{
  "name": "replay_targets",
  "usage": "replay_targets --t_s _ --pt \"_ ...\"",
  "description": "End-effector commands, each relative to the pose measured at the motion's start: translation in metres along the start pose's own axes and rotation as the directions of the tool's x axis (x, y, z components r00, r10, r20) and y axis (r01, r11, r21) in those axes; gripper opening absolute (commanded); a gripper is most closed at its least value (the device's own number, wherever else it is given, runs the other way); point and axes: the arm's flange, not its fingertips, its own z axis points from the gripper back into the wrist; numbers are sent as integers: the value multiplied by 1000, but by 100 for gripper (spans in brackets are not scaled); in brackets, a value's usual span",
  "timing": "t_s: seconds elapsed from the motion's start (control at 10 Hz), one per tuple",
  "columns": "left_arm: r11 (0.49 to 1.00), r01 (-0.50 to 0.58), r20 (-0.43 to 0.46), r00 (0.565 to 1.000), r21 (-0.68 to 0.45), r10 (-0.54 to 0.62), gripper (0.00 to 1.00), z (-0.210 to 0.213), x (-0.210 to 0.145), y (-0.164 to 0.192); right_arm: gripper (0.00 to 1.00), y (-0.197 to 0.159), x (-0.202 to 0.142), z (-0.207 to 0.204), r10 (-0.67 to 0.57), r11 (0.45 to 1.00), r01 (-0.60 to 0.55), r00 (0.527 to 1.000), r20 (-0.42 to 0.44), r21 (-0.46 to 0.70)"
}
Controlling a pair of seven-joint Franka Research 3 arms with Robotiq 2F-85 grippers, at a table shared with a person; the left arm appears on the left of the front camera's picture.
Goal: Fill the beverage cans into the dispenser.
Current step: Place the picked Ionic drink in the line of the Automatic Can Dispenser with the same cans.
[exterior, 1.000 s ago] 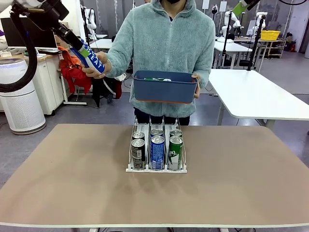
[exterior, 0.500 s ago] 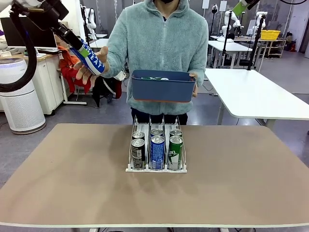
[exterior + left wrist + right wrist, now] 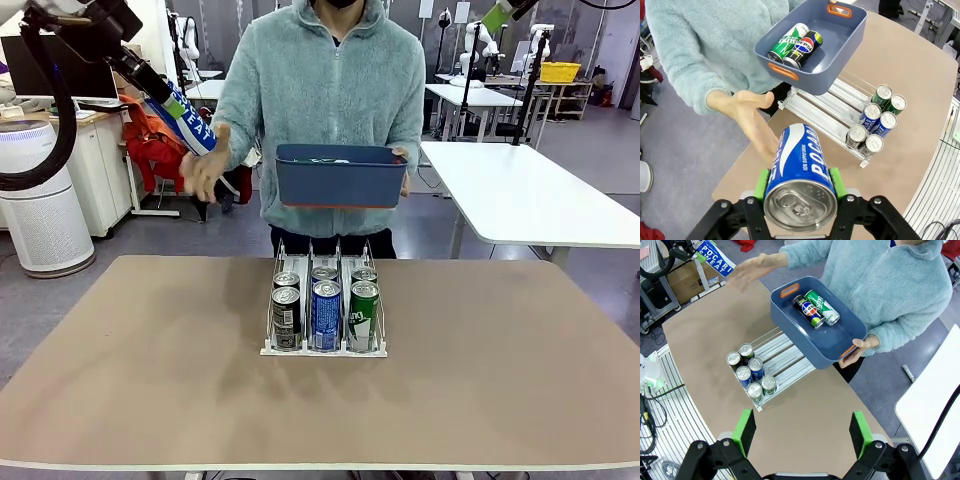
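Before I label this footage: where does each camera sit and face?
Front: between the arms, facing the person across the table; left gripper upper left.
Left wrist: above the table's edge, looking down its gripper, shut on a blue can.
Right wrist: high up, looking down past the open right gripper.
Both wrist views share the dispenser.

Light: bright, even, overhead. Shadows: soft, faint on table (image 3: 480, 380) beside dispenser (image 3: 323, 352). Glare: sheen on Pocari Sweat can (image 3: 800, 180) lid. Blur: person's hand (image 3: 205, 172) smeared. Wrist views: edges bowed.
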Motion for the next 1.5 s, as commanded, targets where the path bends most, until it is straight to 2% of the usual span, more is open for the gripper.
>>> replay_targets --t_s 0.0,0.8,0.9,1.1,1.2,1.4 --pt "1000 0 11 1000 -1 0 0 2 -1 1 100 1 -1 -1 6 1000 -6 1000 -5 1" --pt "1000 0 11 1000 -1 0 0 2 -1 1 100 1 -1 -1 6 1000 -6 1000 -5 1" --pt "1000 0 0 1000 0 0 58 0 0 0 100 1 -1 -1 6 1000 -6 1000 -5 1" --pt "994 -101 -109 988 49 106 58 -6 4 -21 100 1 -1 -1 6 1000 -6 1000 -5 1" --pt "980 -169 -120 976 102 181 58 -11 9 -37 100 1 -1 -1 6 1000 -6 1000 -5 1" --pt "976 -189 -150 967 107 204 58 -27 11 -66 100 1 -1 -1 6 1000 -6 1000 -5 1"
